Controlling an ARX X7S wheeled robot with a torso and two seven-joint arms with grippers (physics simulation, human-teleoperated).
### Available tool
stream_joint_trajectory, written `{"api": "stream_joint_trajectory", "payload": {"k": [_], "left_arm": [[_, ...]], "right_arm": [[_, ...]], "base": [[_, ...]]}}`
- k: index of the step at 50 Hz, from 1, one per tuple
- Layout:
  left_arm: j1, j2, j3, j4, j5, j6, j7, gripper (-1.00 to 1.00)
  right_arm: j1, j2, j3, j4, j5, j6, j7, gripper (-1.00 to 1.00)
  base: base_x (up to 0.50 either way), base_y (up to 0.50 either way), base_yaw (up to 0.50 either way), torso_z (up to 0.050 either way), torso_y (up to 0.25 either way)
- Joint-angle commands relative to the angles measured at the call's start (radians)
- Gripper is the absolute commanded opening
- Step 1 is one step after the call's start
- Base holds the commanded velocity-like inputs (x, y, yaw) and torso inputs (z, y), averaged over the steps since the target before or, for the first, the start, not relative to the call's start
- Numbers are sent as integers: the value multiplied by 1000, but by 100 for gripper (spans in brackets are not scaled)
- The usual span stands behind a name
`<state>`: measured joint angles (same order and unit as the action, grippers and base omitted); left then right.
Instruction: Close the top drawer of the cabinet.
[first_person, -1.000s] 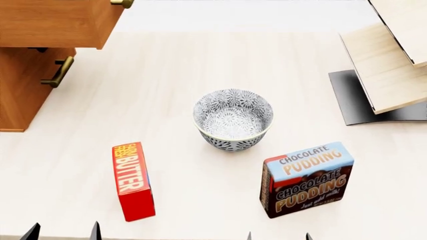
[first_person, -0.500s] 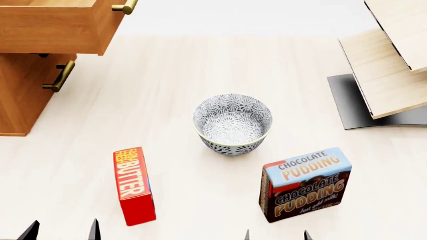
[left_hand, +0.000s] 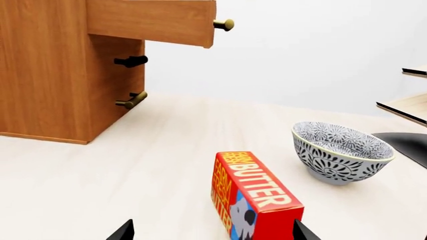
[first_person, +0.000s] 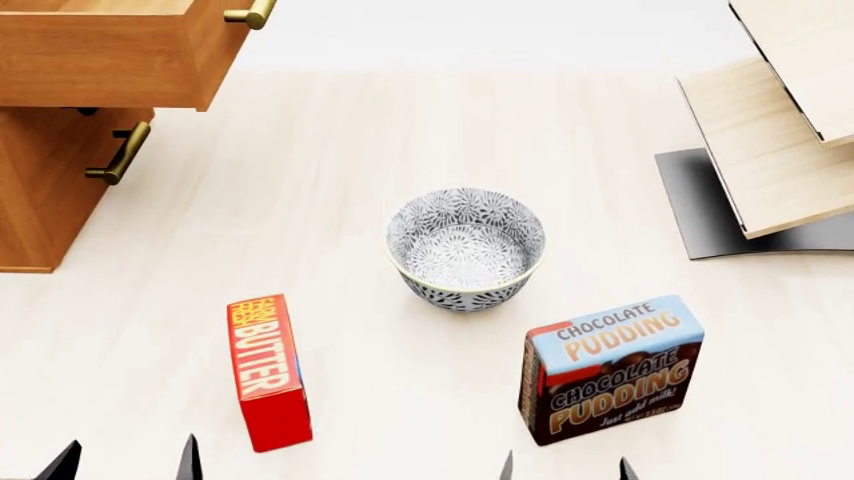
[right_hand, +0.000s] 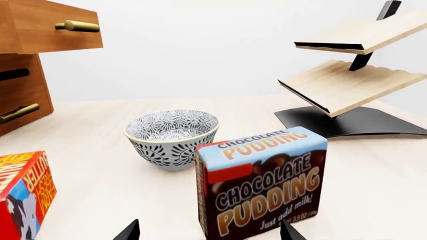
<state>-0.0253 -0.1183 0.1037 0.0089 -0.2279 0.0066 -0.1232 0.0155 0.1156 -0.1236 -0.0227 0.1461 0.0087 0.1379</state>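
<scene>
At the near edge of the head view, only the dark fingertips of both claws show. The left claw (first_person: 127, 458) has its two tips set wide apart and holds nothing; the right claw (first_person: 563, 465) is also spread wide and holds nothing.

Just beyond the left claw, a red butter box (first_person: 268, 372) lies on the pale desk (first_person: 334, 200). Beyond the right claw, a chocolate pudding box (first_person: 614, 362) stands upright. Between them and a little farther stands a patterned bowl (first_person: 466, 248), apart from both boxes.

At the far left stands the cabinet (first_person: 47, 190). Its top drawer (first_person: 114, 52) is pulled out and overhangs the lower front, and its brass handle (first_person: 251, 14) points toward the desk's middle. At the far right, a slanted wooden shelf (first_person: 774, 120) stands on a black base.
</scene>
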Motion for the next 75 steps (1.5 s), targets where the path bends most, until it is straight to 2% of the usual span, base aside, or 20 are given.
{"api": "stream_joint_trajectory", "payload": {"k": [1,21,42,56,68,75], "left_arm": [[-37,-7,15,-9,-13,-80,-30,100],[-44,-64,0,306,-68,-267,-105,100],[-64,-111,17,462,-71,-387,-179,100],[-63,-132,15,533,-81,-420,-205,100],[-86,-133,21,489,-80,-394,-197,100],[-90,-132,26,467,-85,-387,-192,100]], "right_arm": [[39,5,2,11,7,62,42,100],[63,35,57,-212,40,244,154,100],[73,64,63,-359,39,355,219,100],[68,82,58,-434,37,391,240,100],[90,84,45,-401,43,378,238,100],[95,86,47,-387,52,373,240,100]], "base": [[0,0,0,0,0],[0,0,0,0,0],[0,0,0,0,0],[0,0,0,0,0],[0,-11,0,0,0],[0,-470,0,0,0]]}}
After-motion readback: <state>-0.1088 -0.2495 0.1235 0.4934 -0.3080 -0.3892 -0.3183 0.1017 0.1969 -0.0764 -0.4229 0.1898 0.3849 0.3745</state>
